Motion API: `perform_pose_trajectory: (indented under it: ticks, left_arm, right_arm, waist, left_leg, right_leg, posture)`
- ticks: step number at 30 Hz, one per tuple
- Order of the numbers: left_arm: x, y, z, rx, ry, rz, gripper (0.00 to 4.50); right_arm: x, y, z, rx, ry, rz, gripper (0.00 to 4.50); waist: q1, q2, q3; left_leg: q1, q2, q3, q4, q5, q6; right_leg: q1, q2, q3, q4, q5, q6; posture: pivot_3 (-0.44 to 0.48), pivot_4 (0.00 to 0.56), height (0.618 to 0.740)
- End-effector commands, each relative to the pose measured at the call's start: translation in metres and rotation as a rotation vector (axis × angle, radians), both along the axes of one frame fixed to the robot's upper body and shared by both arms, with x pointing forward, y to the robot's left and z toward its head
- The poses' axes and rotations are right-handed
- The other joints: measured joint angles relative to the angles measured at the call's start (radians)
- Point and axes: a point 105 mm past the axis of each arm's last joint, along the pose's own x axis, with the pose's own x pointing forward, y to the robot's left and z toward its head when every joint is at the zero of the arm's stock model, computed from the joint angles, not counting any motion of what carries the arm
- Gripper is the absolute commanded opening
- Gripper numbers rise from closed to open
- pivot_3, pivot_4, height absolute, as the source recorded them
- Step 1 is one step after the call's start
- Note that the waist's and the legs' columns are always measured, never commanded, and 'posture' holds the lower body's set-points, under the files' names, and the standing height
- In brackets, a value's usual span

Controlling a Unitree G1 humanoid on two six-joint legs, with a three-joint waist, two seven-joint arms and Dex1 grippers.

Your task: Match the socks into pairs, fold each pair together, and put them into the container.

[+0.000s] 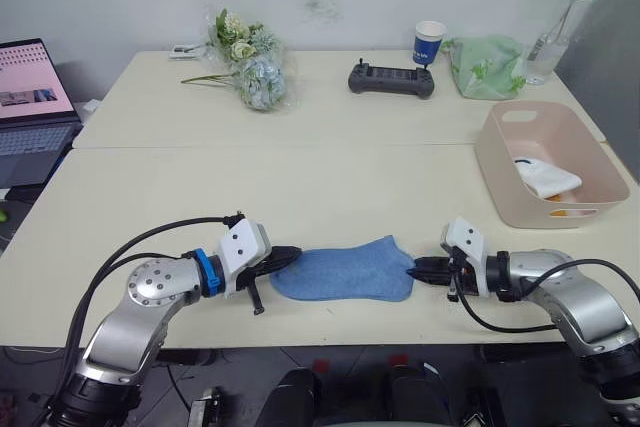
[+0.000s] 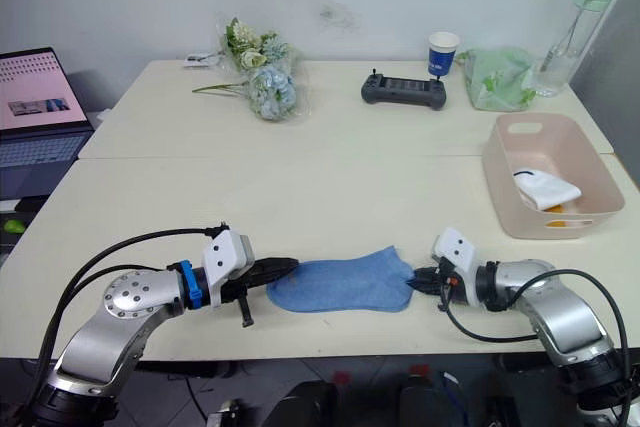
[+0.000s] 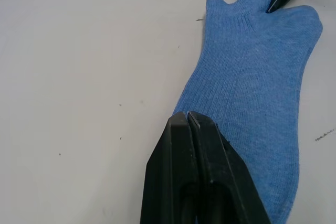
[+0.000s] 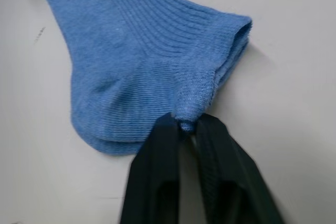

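Note:
A light blue sock pair (image 1: 345,274) lies flat near the table's front edge, one sock on the other, as the doubled cuff (image 4: 231,40) shows. My left gripper (image 1: 292,256) is shut at the toe end, its tips (image 3: 187,114) empty above the sock's edge. At the other end, my right gripper (image 1: 415,269) is shut on the cuff's tab (image 4: 186,111). The pink container (image 1: 500,162) stands at the right, apart from both grippers. In it lie a white sock (image 1: 547,179) and a bit of an orange one (image 1: 560,213).
Along the far side of the table are a flower bunch (image 1: 250,67), a black controller (image 1: 391,79), a blue-and-white paper cup (image 1: 429,42), a pale green cloth bag (image 1: 487,65) and a bottle (image 1: 560,22). A laptop (image 1: 35,97) sits off to the left.

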Motion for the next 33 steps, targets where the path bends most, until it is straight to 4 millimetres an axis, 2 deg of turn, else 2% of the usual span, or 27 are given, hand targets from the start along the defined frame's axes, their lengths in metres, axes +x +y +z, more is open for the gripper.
perform_pose_trajectory:
  ticks: [1,6,10,14,20,26,33]
  left_arm:
    - [0.000,-0.009,0.015,-0.016,-0.061,-0.039,0.00]
    - [0.004,-0.030,0.021,-0.069,-0.048,-0.095,0.00]
    - [0.003,-0.057,0.017,-0.119,0.038,-0.184,0.00]
    - [0.008,-0.076,0.000,-0.089,0.129,-0.237,0.00]
    - [0.020,-0.083,-0.035,0.027,0.203,-0.214,0.00]
    - [0.014,-0.080,-0.058,0.103,0.249,-0.231,0.00]
    - [0.015,-0.081,-0.057,0.074,0.244,-0.215,0.00]
  right_arm:
    - [0.012,-0.010,0.010,0.013,-0.029,-0.048,0.01]
    - [0.023,-0.025,0.025,-0.013,-0.040,-0.040,0.01]
    - [0.027,-0.029,0.037,-0.024,-0.044,-0.008,0.01]
    - [0.026,-0.026,0.043,-0.015,-0.027,0.022,0.01]
    - [0.018,-0.020,0.050,0.017,0.002,0.044,0.01]
    - [0.001,0.003,0.078,0.175,0.102,0.113,0.01]
    - [-0.014,0.050,0.100,0.376,0.204,0.207,0.01]
  waist:
    - [0.000,0.000,0.000]
    - [0.000,0.000,0.000]
    - [0.000,0.000,0.000]
    - [0.000,0.000,0.000]
    - [-0.002,0.000,0.000]
    - [0.000,0.000,0.000]
    - [0.000,-0.001,0.000]
  left_leg:
    - [0.000,0.000,0.000,0.000,0.000,0.000]
    - [0.000,0.000,0.000,0.000,0.000,0.000]
    - [0.000,0.000,0.000,0.000,0.000,0.000]
    - [0.000,0.000,0.001,0.001,0.000,0.000]
    - [0.000,0.000,0.001,0.001,0.000,0.000]
    - [0.000,0.000,0.000,0.001,0.000,0.000]
    - [0.002,0.000,-0.001,0.001,0.000,0.000]
  right_leg:
    - [0.000,0.000,0.000,0.000,0.000,0.000]
    - [0.000,0.000,0.000,0.000,0.000,0.000]
    - [0.000,0.000,0.000,0.000,0.000,0.000]
    - [0.000,0.000,-0.001,0.000,0.000,0.000]
    - [0.000,0.000,-0.001,0.000,0.000,0.000]
    - [0.001,0.000,-0.001,0.000,0.000,0.000]
    - [0.005,0.000,-0.002,-0.001,0.000,0.000]
  posture:
    - [0.000,0.150,0.740]
    - [0.000,0.150,0.740]
    - [0.000,0.150,0.740]
    - [0.000,0.150,0.740]
    - [0.000,0.150,0.740]
    - [0.000,0.150,0.740]
    - [0.000,0.150,0.740]
